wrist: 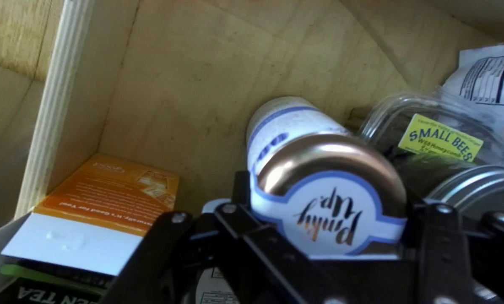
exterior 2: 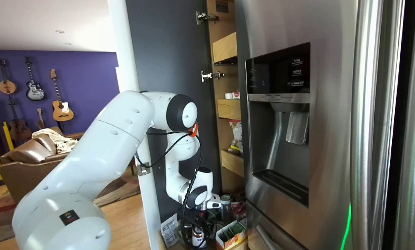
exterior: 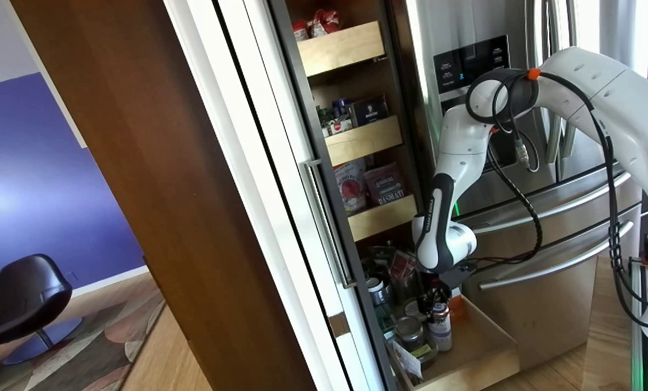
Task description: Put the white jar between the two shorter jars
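Observation:
The white jar (wrist: 294, 118) has blue markings and a copper lid with a white label strip. It stands in the open pantry drawer in both exterior views (exterior: 441, 332) (exterior 2: 197, 239). My gripper (wrist: 326, 196) has a finger against each side of the lid, with no gap showing. The gripper is at the jar's top in both exterior views (exterior: 437, 300) (exterior 2: 201, 222). A shorter glass jar with a silver lid (wrist: 482, 190) is beside it and also shows in an exterior view (exterior: 409, 328). Another low lid (exterior: 413, 309) is behind; the gripper hides much around it.
The drawer's wooden wall (wrist: 70, 105) rises at the left in the wrist view. An orange tea box (wrist: 112, 194) lies against it. A clear plastic container (wrist: 442, 135) and white packet (wrist: 494, 80) are at the right. A taller jar (exterior: 377, 296) stands near the cabinet door.

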